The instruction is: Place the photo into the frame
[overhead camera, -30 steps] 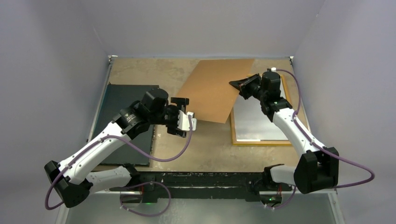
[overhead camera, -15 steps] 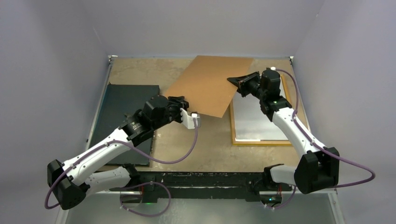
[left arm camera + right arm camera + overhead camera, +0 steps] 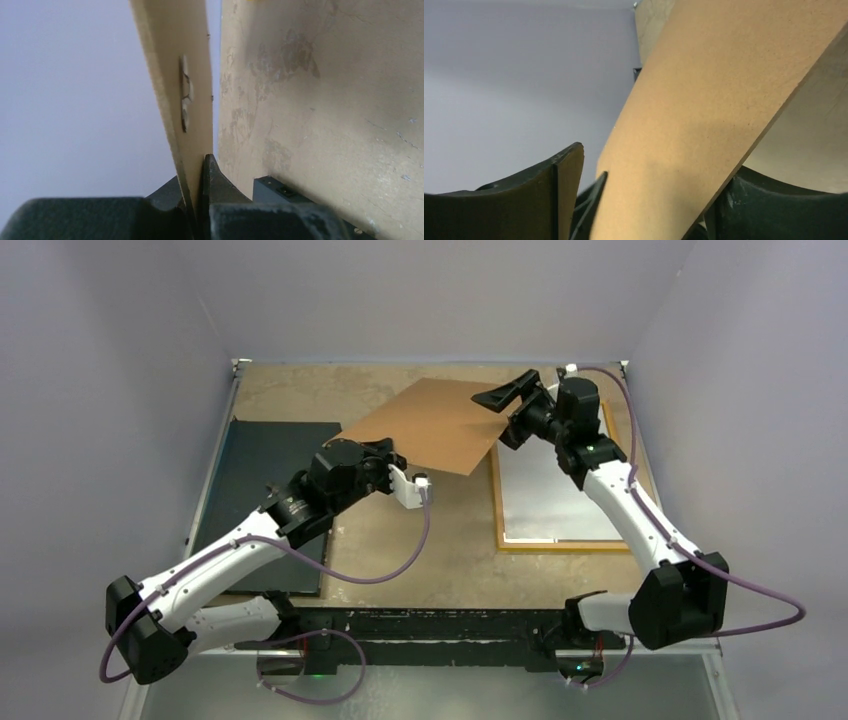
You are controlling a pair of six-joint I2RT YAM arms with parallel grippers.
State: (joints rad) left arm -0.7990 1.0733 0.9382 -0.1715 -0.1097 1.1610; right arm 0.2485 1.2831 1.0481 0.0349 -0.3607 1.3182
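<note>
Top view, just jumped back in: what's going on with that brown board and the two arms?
The left end effector is shut on the near-left edge of the brown backing board, holding it tilted above the table. The right end effector sits at the board's far right corner with jaws open, not gripping. The yellow-bordered frame lies flat on the right, the black board on the left. The photo cannot be made out.

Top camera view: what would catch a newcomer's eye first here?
The brown backing board is lifted and tilted above the middle of the table. The left gripper is shut on its near-left edge, and the right gripper has its jaws open around the board's right edge. Next come the yellow-orange frame lying flat on the right side and the black flat board on the left.
</note>
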